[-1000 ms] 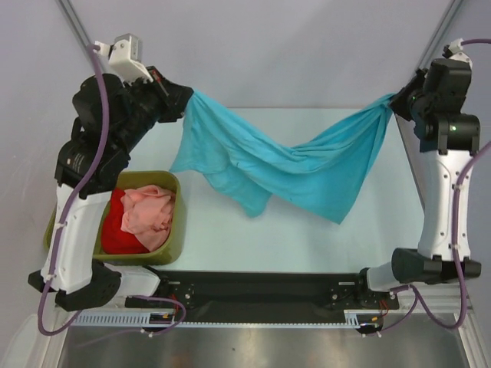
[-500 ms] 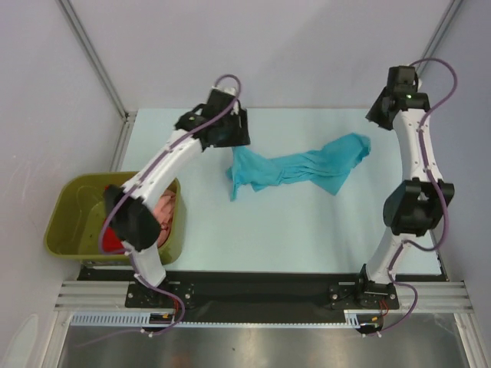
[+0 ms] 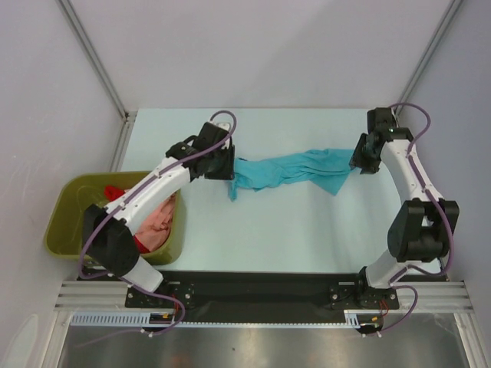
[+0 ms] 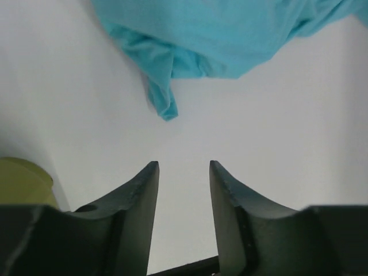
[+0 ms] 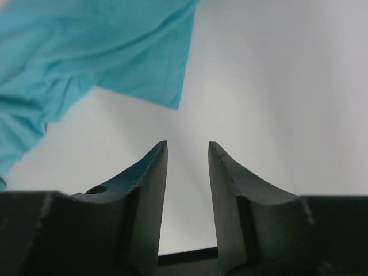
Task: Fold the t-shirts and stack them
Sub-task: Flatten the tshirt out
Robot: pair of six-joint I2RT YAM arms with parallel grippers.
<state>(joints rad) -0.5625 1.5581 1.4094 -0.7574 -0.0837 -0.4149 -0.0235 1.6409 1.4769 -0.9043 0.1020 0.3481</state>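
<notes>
- Left gripper [image 4: 183,167]: fingers apart, nothing between them, just beside the left end of the turquoise t-shirt [image 3: 288,169].
- Right gripper [image 5: 187,144]: fingers apart, empty, at the shirt's right end.
- Turquoise t-shirt: bunched strip lying on the table [image 3: 268,222] between both grippers.
- Salmon-pink t-shirt [image 3: 159,221] and red t-shirt [image 3: 113,191]: inside the olive-green tub [image 3: 57,226], far left.

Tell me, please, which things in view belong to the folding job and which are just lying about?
Part of the job: turquoise t-shirt, bunched up between the arms; salmon-pink t-shirt; red t-shirt.
Just lying about: olive-green tub, which holds the pink and red shirts; table.
</notes>
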